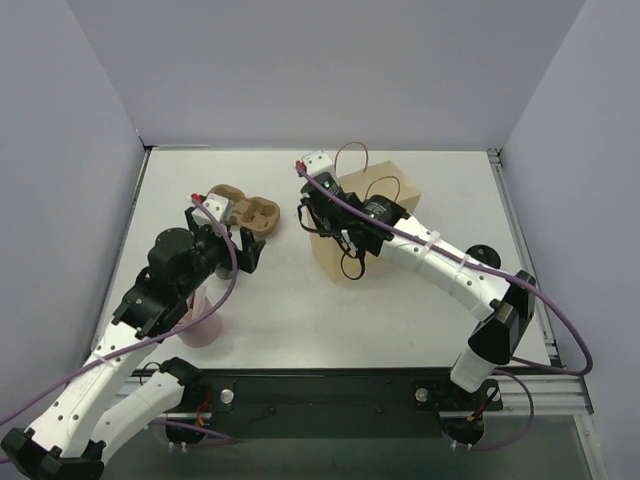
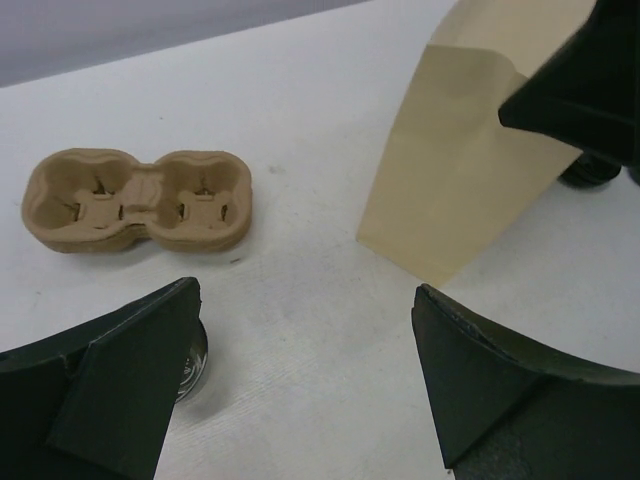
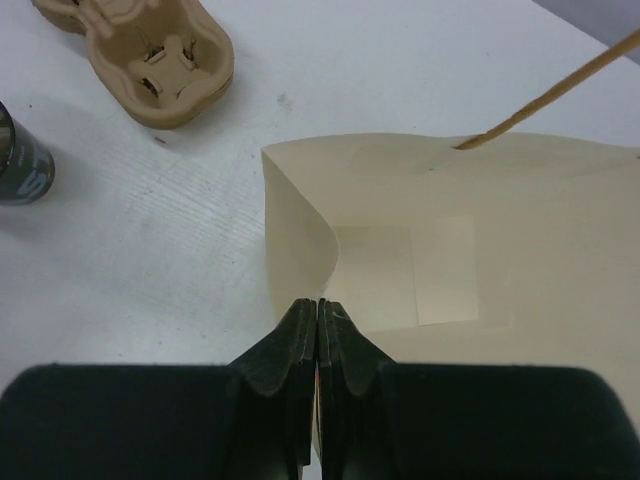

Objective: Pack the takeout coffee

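Coffee cup [image 3: 18, 165] stands on the table [image 3: 150, 250] at the left edge of your right-wrist view, below the pulp tray [image 3: 150, 50] and well apart from the paper bag [image 3: 440, 270]. In your left-wrist view only a sliver of it shows in the lower left, partly hidden by the left finger. Your left gripper [image 2: 305, 300] is spread wide and holds nothing; the cup sits at its left finger, not between the two. Your right gripper [image 3: 318, 325] is clenched on the bag's near rim.
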You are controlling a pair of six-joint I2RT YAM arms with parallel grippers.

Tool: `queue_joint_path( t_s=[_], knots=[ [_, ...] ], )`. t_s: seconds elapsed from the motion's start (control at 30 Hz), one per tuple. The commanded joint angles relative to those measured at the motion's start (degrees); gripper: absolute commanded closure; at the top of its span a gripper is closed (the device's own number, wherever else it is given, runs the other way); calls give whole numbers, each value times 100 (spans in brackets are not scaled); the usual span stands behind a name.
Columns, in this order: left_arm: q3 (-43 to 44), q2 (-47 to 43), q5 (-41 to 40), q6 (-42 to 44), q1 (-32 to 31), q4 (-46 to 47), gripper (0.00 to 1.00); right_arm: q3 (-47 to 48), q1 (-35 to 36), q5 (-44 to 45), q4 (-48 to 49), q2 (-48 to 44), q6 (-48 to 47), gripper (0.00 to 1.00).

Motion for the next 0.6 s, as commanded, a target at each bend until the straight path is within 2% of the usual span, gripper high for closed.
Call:
queue_joint_path(
  t_s=[0.0, 0.2, 0.43, 0.57],
  knots=[
    [-37, -234, -754, -189, 126, 502, 3, -67, 285, 829, -361, 1, 1206, 98],
    [33, -103, -921, -233, 135, 405, 3, 433, 329, 960, -588, 325, 1795, 96],
    [7, -129, -1019, -233, 152, 413, 3, 996, 250, 1093, -924, 616, 2059, 95],
    [7, -111, -992, -251, 170, 414, 3, 1040, 189, 1066, -959, 669, 2174, 87]
  ],
)
